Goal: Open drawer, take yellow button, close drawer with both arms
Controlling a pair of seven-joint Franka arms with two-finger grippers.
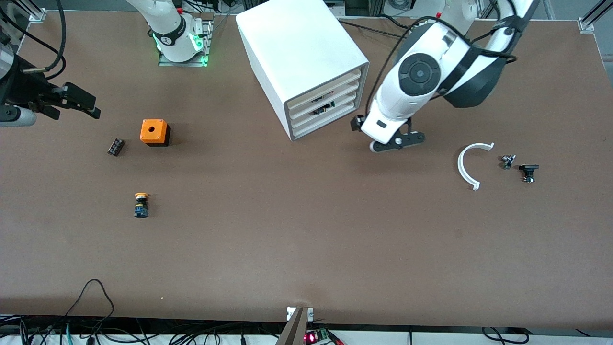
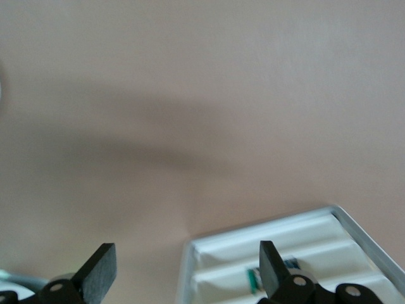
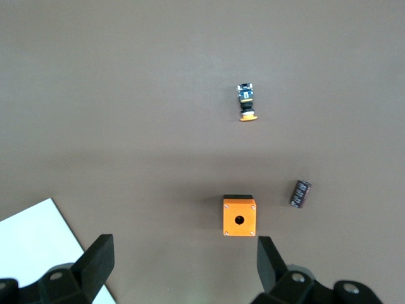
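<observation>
The white cabinet (image 1: 297, 52) stands at the back middle of the table. Its uppermost drawer (image 1: 335, 86) sits flush with the three below it. The button (image 1: 141, 203), with an orange-yellow cap and a black-and-blue body, lies on the bare table toward the right arm's end; it also shows in the right wrist view (image 3: 247, 101). My left gripper (image 1: 398, 141) is open and empty, well above the table just in front of the drawers. The cabinet's front (image 2: 304, 247) shows between its fingers (image 2: 98, 272). My right gripper (image 1: 88, 105) is open and empty, up over the right arm's end.
An orange box (image 1: 154, 132) with a round hole and a small black ribbed block (image 1: 115, 146) lie farther from the camera than the button. A white curved strip (image 1: 471, 163) and two small dark parts (image 1: 528, 171) lie toward the left arm's end.
</observation>
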